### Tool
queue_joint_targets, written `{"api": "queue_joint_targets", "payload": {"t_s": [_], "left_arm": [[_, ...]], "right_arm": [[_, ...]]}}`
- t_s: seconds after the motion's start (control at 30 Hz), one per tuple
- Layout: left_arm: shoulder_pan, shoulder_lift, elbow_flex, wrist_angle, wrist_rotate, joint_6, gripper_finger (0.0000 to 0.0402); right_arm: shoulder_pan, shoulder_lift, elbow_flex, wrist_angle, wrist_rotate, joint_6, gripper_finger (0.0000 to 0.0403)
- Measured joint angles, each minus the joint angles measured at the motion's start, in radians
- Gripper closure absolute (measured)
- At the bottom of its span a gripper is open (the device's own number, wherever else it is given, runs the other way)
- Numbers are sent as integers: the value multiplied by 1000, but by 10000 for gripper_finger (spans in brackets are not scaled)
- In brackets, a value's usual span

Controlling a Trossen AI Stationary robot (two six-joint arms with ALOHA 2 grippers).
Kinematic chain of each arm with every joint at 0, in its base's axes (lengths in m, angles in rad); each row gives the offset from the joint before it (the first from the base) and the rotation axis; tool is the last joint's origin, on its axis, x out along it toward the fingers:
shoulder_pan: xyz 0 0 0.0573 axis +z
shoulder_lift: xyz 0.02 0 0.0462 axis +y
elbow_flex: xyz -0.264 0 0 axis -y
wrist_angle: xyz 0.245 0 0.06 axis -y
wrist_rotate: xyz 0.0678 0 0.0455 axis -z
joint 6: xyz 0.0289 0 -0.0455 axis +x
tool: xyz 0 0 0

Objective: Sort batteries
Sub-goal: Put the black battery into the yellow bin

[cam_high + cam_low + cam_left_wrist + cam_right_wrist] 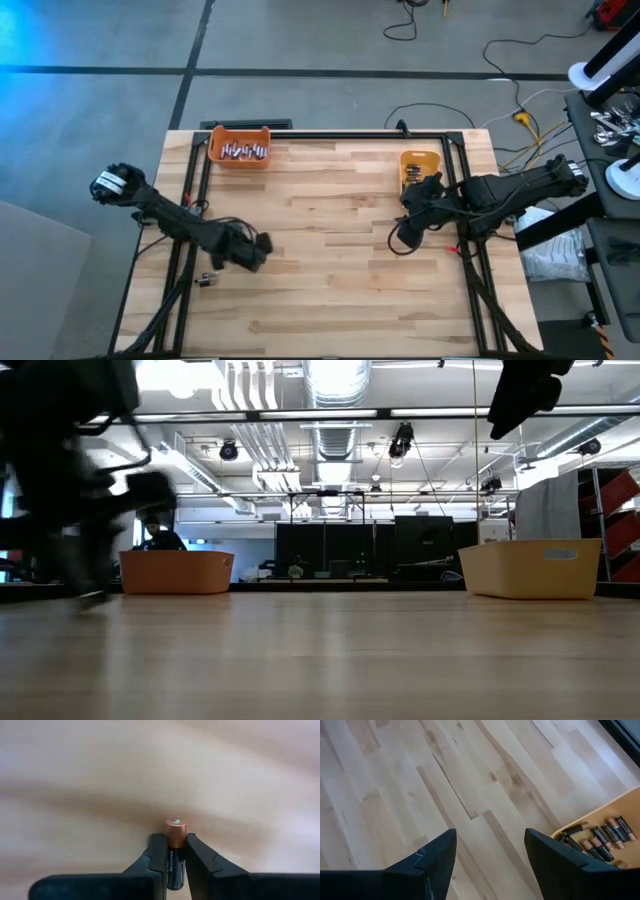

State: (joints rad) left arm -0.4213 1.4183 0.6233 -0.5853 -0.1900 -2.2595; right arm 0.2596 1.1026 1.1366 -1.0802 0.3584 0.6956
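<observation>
Left gripper (174,862) is clamped on a copper-top battery (174,851) near the table's (330,250) 8 o'clock, right gripper (490,852) spread empty at 3, and that narrow pinch could easily let it slip out.

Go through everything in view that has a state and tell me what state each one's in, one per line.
Left gripper: shut on a copper-top battery.
Right gripper: open, empty, above the table beside the yellow bin.
Orange bin: holds silvery batteries.
Yellow bin: holds dark batteries.
</observation>
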Motion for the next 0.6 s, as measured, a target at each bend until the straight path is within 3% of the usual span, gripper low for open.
{"api": "queue_joint_targets", "payload": {"t_s": [0.13,0.33,0.47,0.6], "left_arm": [[37,-1,2,203,-193,104,375],[110,-2,3,559,-390,356,373],[142,-2,3,837,-545,640,373],[160,-2,3,1167,-623,986,372]], "right_arm": [[10,-1,0,81,0,-10,181],[76,13,-1,325,-39,-57,183],[108,40,-3,455,-46,10,182],[116,85,-8,553,-46,76,180]]}}
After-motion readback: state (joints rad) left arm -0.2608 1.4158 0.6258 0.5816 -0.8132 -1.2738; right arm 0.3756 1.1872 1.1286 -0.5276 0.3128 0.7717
